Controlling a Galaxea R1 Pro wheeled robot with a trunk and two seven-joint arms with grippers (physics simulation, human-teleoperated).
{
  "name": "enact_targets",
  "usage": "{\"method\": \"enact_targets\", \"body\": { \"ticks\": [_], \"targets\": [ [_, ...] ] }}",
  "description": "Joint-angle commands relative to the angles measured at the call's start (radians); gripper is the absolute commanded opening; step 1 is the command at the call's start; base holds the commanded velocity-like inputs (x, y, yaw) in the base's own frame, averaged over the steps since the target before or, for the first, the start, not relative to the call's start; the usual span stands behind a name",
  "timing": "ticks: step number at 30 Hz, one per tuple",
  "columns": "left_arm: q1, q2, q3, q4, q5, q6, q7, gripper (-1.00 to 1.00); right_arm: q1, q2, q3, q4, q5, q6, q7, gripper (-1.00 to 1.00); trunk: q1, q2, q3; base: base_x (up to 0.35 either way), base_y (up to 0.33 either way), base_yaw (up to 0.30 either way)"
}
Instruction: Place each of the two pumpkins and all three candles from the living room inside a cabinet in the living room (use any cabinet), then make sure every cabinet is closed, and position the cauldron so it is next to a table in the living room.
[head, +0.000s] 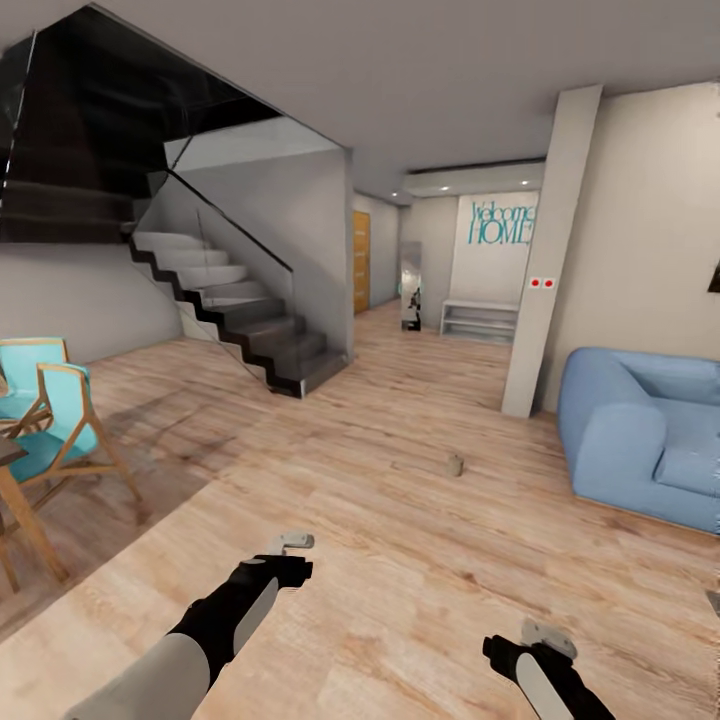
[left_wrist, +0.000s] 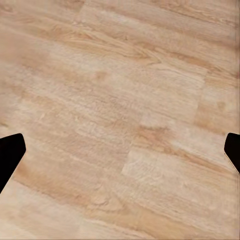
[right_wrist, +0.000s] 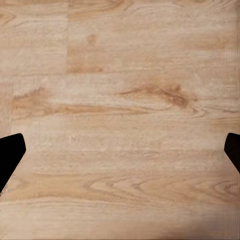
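One candle (head: 455, 465) stands alone on the wood floor (head: 400, 560) at twelve o'clock; both arms' jaws spread wide, holding nothing.

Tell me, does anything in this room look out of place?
Yes: one small tan candle stands alone on the bare wooden floor, in the open between the staircase and the blue sofa. Nothing looks spilled or broken.

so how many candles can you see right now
1: a candle stands alone on the wood floor, ahead of the arms and left of the blue sofa. Others may be out of frame.
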Motion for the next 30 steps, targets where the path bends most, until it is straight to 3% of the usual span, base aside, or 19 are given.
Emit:
{"method": "enact_targets", "body": {
  "ticks": [1,14,23,30],
  "targets": [
    [-0.001,0.001,-0.007,-0.002,0.010,0.004,0.009,1.00,-0.001,-0.001,0.004,-0.001,-0.008,0.001,-0.007,1.00,0.001,-0.001,-0.002,0.336,0.000,-0.199],
    [-0.001,0.001,-0.007,-0.001,0.010,0.004,0.009,1.00,-0.001,-0.003,0.003,-0.001,-0.008,-0.003,-0.005,1.00,0.001,-0.001,-0.018,0.336,0.000,-0.186],
    [-0.001,0.000,-0.008,-0.001,0.010,0.004,0.009,1.00,-0.001,-0.003,0.003,-0.001,-0.001,-0.005,-0.006,1.00,0.001,-0.001,-0.020,0.336,-0.012,-0.028],
    [-0.001,0.001,-0.029,-0.001,0.011,0.003,0.009,1.00,-0.001,-0.001,0.003,-0.002,-0.006,-0.006,-0.006,1.00,0.001,-0.001,-0.020,0.336,-0.068,-0.036]
  ]
}}
